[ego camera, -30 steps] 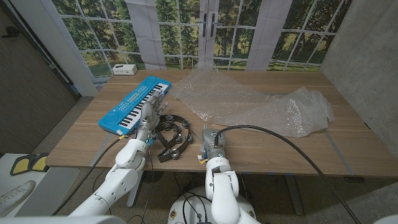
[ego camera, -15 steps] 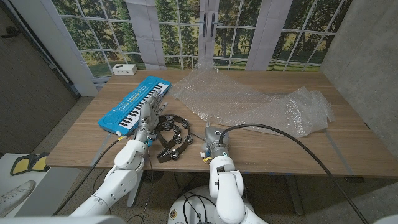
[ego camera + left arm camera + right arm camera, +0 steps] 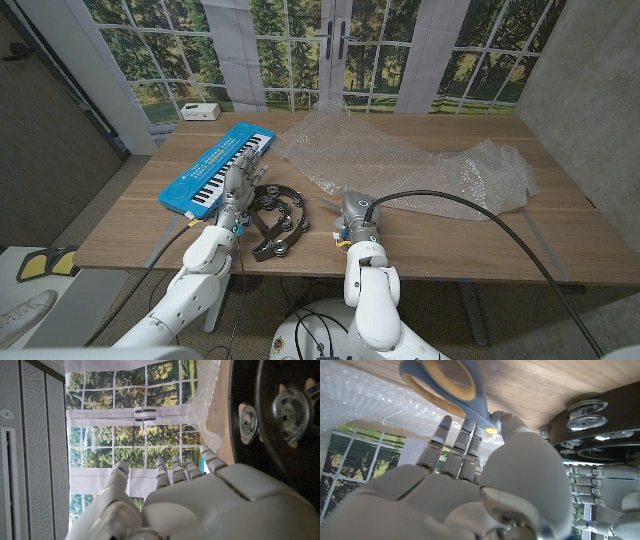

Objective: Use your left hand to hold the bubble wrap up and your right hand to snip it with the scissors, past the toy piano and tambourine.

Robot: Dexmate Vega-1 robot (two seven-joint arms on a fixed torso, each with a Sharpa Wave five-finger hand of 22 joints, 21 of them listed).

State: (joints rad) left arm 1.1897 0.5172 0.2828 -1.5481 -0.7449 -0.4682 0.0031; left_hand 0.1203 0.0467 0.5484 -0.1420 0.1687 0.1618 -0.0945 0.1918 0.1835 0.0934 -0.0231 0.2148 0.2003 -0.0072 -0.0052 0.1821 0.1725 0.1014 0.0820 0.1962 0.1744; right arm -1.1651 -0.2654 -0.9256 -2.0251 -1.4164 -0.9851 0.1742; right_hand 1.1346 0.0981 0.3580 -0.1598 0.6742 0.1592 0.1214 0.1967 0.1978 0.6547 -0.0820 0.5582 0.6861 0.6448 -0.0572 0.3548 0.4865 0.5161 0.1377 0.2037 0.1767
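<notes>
Two hands sit at the near edge of the table. Leftmost lies the toy piano (image 3: 216, 166), with the left hand (image 3: 236, 190) unmoved beside it, fingers straight and apart, holding nothing, next to the tambourine (image 3: 274, 222). Further right, the right hand (image 3: 353, 213) has slid forward over the last second toward the bubble wrap (image 3: 410, 165); its fingertips now grip the scissors (image 3: 451, 382) handle. I judge it is starting the scissors pickup.
</notes>
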